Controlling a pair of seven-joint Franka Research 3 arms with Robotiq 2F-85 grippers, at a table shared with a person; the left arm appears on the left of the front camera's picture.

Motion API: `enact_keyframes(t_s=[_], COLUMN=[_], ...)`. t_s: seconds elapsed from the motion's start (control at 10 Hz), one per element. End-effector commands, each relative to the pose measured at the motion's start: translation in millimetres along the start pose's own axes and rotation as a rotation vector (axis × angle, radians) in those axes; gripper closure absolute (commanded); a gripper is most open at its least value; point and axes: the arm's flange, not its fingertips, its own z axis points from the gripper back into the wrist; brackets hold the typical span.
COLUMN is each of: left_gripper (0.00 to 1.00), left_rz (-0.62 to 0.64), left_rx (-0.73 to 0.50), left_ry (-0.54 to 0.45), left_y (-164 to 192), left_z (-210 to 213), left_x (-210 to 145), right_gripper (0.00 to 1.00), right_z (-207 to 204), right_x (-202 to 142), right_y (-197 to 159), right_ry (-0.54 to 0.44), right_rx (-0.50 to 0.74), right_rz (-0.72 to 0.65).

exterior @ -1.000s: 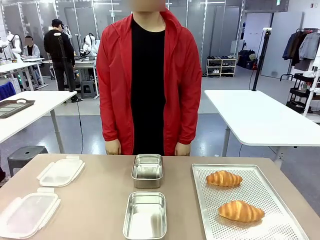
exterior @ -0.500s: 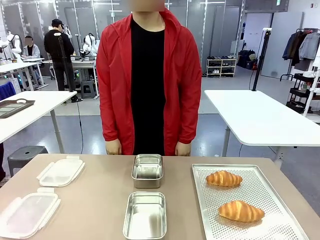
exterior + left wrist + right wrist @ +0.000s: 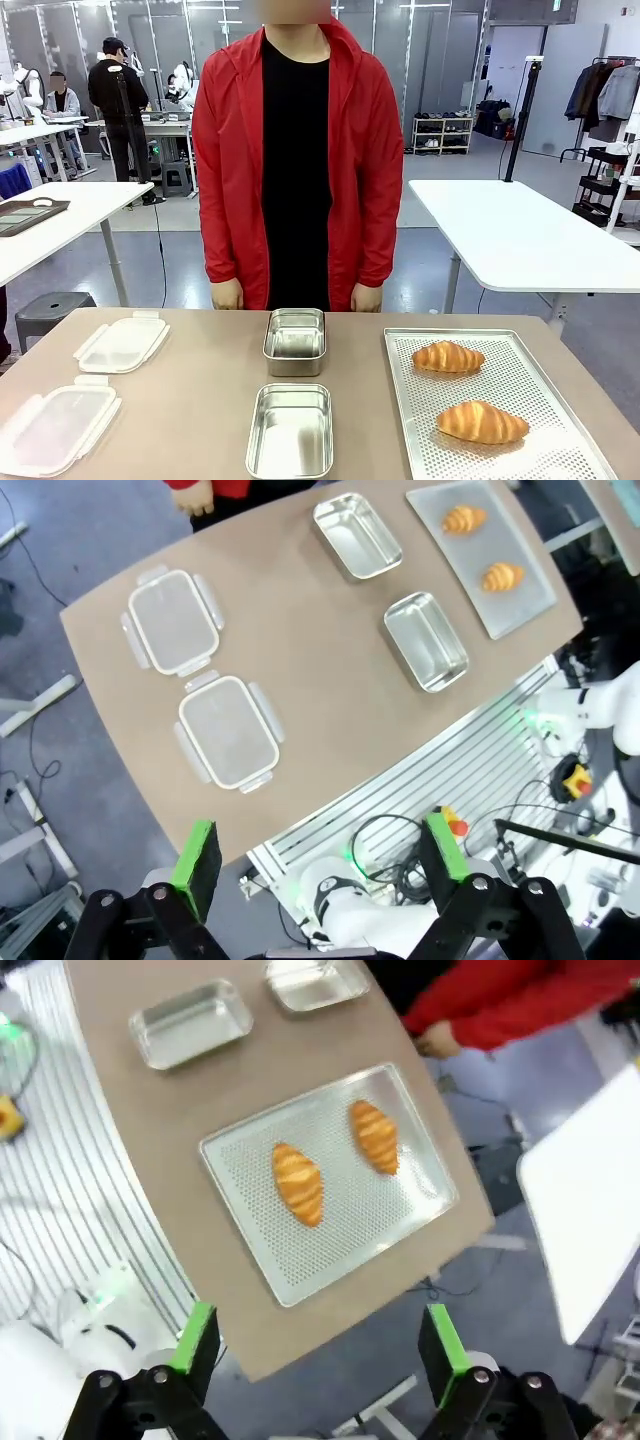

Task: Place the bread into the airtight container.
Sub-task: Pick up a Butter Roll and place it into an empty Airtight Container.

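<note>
Two golden-brown, croissant-shaped pieces of bread lie on a perforated silver metal baking tray (image 3: 560,440) at the right side of the brown table (image 3: 190,400). The far bread (image 3: 448,357) and the near bread (image 3: 481,422) are apart from each other, and neither is in a container. At the table's middle stand two open rectangular stainless-steel containers, both empty. The far container (image 3: 295,340) is close to the person's edge and the near container (image 3: 290,430) is just this side of it, with a gap between them. On the left lie two clear plastic clip-on lids, the far lid (image 3: 122,344) and the near lid (image 3: 55,428), flat on the table and apart from the containers. A person in a red jacket (image 3: 230,150) over a black top stands at the far side, one hand (image 3: 226,293) and the other hand (image 3: 365,297) hanging at the table's far edge. The left gripper (image 3: 320,850) hangs high above the table, its green-padded fingers (image 3: 197,855) spread wide with nothing between them. The right gripper (image 3: 318,1338) hangs high over the tray end, its fingers (image 3: 440,1340) likewise wide apart and empty.
</note>
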Motion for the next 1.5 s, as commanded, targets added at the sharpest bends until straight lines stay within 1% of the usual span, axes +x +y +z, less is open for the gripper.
enact_keyframes(t_s=[0.0,0.1,0.2,0.3,0.4,0.6,0.7,0.8,0.9,1.0,1.4], left_gripper=[0.0,0.0,0.0,0.0,0.0,0.0,0.0,0.0,0.0,0.0,0.0], left_rz=[-0.007,-0.007,-0.007,-0.007,-0.007,-0.007,-0.007,-0.007,-0.007,-0.007,-0.007], left_rx=[0.004,0.004,0.004,0.004,0.004,0.004,0.004,0.004,0.004,0.004,0.004], left_ry=[0.002,0.002,0.002,0.002,0.002,0.002,0.002,0.002,0.002,0.002,0.002], left_y=[-1,-1,-1,-1,-1,-1,-1,-1,-1,-1,-1], left_z=[1,1,1,1,1,1,1,1,1,1,1], left_x=[-1,-1,-1,-1,-1,-1,-1,-1,-1,-1,-1], right_gripper=[0.0,0.0,0.0,0.0,0.0,0.0,0.0,0.0,0.0,0.0,0.0], right_z=[-79,-123,-160,-192,-229,-283,-303,-314,-310,-305,-305], right_x=[28,32,31,27,22,11,7,4,3,11,11], right_y=[-24,-25,-24,-19,-14,-4,-3,2,4,0,0], right_ry=[0.119,0.179,0.189,0.2,0.248,0.256,0.262,0.25,0.212,0.265,0.265], right_rx=[0.073,0.15,0.22,0.251,0.21,0.267,0.254,0.24,0.255,0.273,0.273], right_rz=[0.072,0.115,0.13,0.145,0.171,0.24,0.254,0.261,0.229,0.228,0.228])
